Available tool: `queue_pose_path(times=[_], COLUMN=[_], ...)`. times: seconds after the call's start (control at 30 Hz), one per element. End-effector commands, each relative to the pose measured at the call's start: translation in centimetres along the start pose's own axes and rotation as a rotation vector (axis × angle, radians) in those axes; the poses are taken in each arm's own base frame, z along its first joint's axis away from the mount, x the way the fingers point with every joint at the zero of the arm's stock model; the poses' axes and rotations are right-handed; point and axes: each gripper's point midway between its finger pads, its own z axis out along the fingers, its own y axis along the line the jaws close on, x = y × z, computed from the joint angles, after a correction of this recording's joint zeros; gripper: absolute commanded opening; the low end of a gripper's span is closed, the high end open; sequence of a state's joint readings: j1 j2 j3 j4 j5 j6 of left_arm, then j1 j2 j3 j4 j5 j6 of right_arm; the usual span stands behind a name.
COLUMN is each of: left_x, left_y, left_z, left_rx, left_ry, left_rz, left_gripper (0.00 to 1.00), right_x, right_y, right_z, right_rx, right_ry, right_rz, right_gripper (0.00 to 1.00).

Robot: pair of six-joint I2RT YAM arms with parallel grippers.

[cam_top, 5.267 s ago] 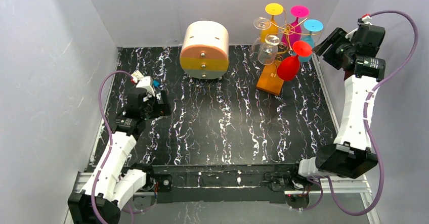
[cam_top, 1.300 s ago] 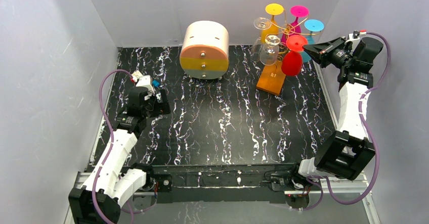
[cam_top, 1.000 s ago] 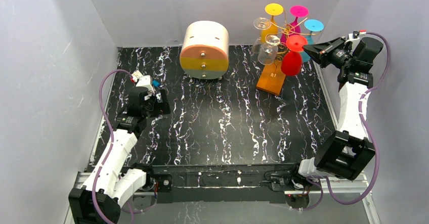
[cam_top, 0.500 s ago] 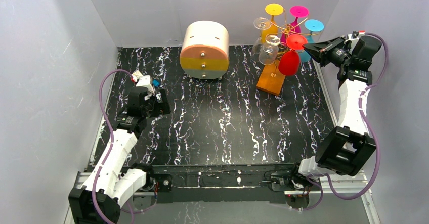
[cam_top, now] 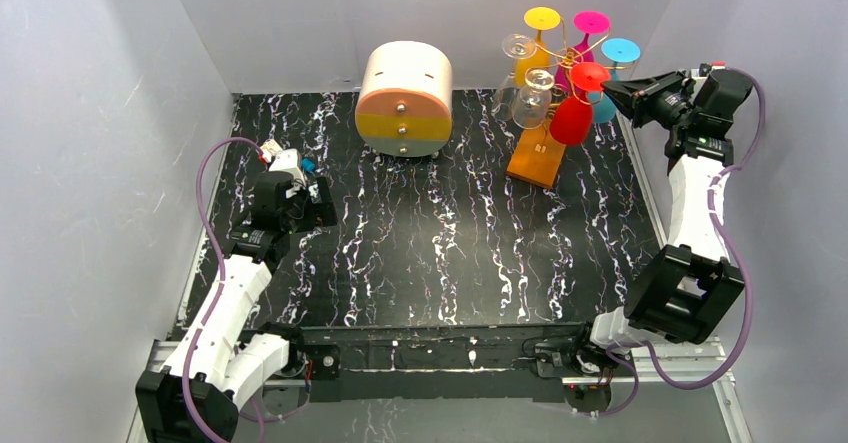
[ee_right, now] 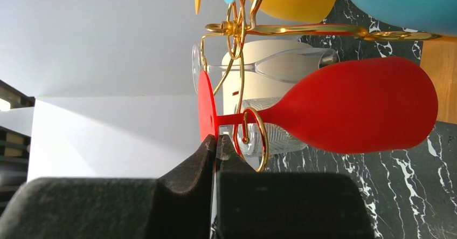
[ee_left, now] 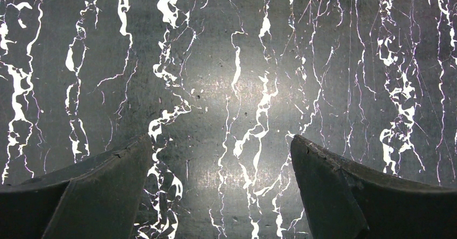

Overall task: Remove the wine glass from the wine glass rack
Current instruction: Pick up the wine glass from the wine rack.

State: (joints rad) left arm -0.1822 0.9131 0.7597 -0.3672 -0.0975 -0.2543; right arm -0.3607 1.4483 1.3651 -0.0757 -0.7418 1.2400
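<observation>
The gold wire wine glass rack (cam_top: pixel 567 59) stands on its orange-brown wooden base (cam_top: pixel 534 156) at the back right. A red wine glass (cam_top: pixel 570 120) hangs upside down from it, tilted, with its bowl swung left. My right gripper (cam_top: pixel 610 89) is shut on the rim of the glass's red foot (ee_right: pixel 206 105). In the right wrist view the red stem runs through a gold loop (ee_right: pixel 262 136) of the rack, and the red bowl (ee_right: pixel 366 107) lies to the right. My left gripper (ee_left: pixel 221 158) hangs open over bare marble tabletop, far from the rack.
Yellow (cam_top: pixel 541 19), pink (cam_top: pixel 592 23), blue (cam_top: pixel 620 51) and two clear glasses (cam_top: pixel 530 98) also hang on the rack. A round cream-and-orange drawer box (cam_top: pixel 404 98) stands left of it. The right wall is close behind my right arm.
My right gripper has drawn slightly back with the red foot in it. The glass has tilted, its bowl swinging left. The left arm has not moved.
</observation>
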Motion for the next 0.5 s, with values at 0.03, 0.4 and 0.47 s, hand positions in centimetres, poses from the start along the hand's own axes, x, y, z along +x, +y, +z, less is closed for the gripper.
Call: queue_pose_path(times=[0.03, 0.4, 0.47], left_x=[0.6, 0.6, 0.6], left_y=[0.6, 0.6, 0.6], left_z=[0.0, 0.0, 0.0], left_rx=[-0.026, -0.028, -0.027], left_ry=[0.016, 0.015, 0.015], left_rz=[0.005, 0.005, 0.005], left_gripper=[0.98, 0.98, 0.98], right_x=[-2.1, -2.8, -2.7], right_y=[1.9, 1.0, 0.7], right_z=[-0.5, -0.6, -0.7], right_rx=[-0.039, -0.013, -0.01], right_ry=[-0.115, -0.172, -0.173], right_rz=[-0.025, 0.044, 0.052], right_gripper=[0.01, 0.01, 0.01])
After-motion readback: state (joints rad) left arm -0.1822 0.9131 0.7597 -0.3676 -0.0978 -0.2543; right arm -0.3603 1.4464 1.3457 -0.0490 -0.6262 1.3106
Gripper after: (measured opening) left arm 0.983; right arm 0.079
